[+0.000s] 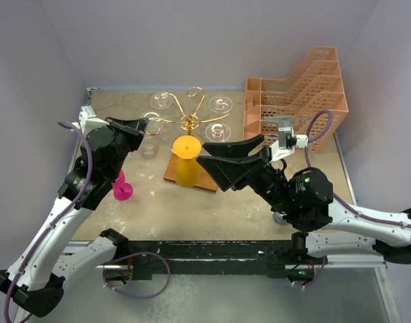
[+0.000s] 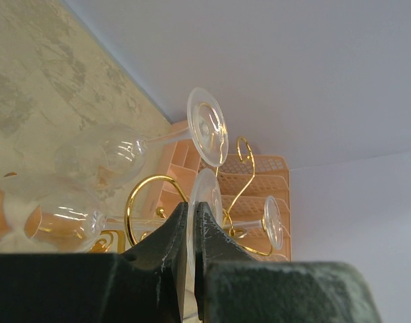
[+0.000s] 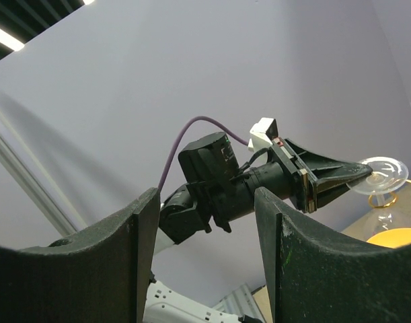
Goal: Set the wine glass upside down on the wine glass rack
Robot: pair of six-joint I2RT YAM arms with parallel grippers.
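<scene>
My left gripper (image 1: 143, 126) is shut on the flat foot of a clear wine glass (image 1: 149, 147), which hangs bowl down. In the left wrist view the jaws (image 2: 192, 205) pinch the foot's rim (image 2: 206, 188). The glass is right beside the left curled arm of the gold wine glass rack (image 1: 188, 122); I cannot tell whether it rests on that arm. Other clear glasses (image 1: 220, 104) hang upside down on the rack. My right gripper (image 1: 222, 166) is open and empty above the rack's wooden base (image 1: 175, 173). Its fingers (image 3: 148, 229) frame the left gripper and the glass's foot (image 3: 385, 171).
An upside-down yellow wine glass hangs on the rack. A pink glass (image 1: 122, 189) stands on the table under my left arm. A peach lattice tray stack (image 1: 299, 97) fills the back right corner. Walls close in on the table at both sides and at the back.
</scene>
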